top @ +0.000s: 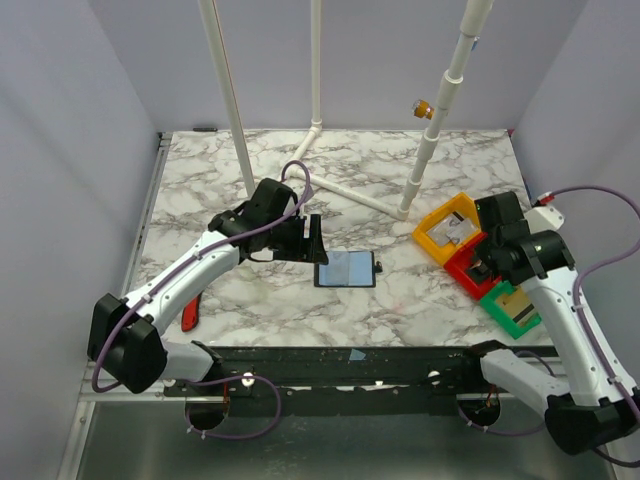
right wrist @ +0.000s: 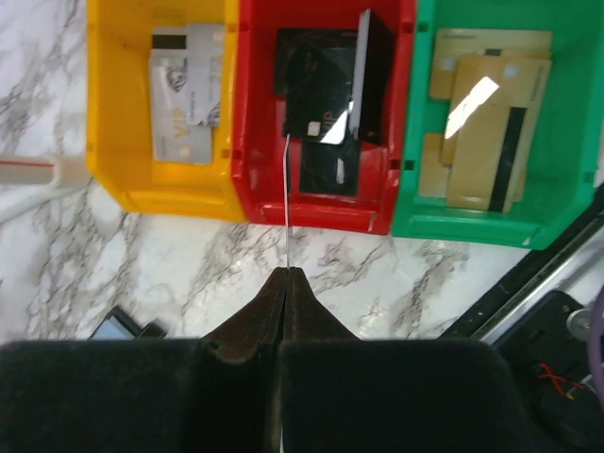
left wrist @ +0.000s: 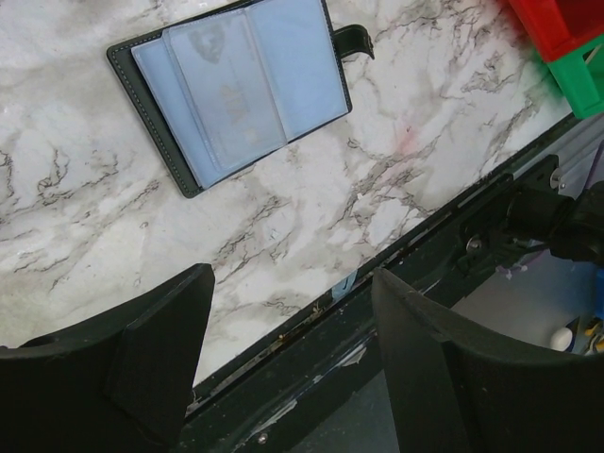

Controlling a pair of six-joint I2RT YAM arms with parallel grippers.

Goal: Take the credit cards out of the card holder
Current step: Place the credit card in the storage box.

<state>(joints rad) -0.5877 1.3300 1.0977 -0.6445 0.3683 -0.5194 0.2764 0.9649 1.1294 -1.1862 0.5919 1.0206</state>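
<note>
The card holder (top: 347, 268) lies open on the marble table, black with bluish slots; its clear sleeve is empty in the left wrist view (left wrist: 236, 85). My left gripper (top: 312, 240) is open and empty, just left of the holder and above the table (left wrist: 293, 283). My right gripper (top: 480, 268) is shut on a thin credit card (right wrist: 286, 189), seen edge-on and sticking out from the fingertips (right wrist: 286, 274) over the red bin's near wall. It hovers over the red bin.
Three bins stand in a row at the right: yellow (right wrist: 113, 170) with a silver card (right wrist: 186, 90), red (right wrist: 255, 142) with black cards (right wrist: 321, 104), green (right wrist: 415, 189) with tan cards (right wrist: 486, 113). A white pipe frame (top: 350, 190) stands at the back. A red tool (top: 190, 313) lies front left.
</note>
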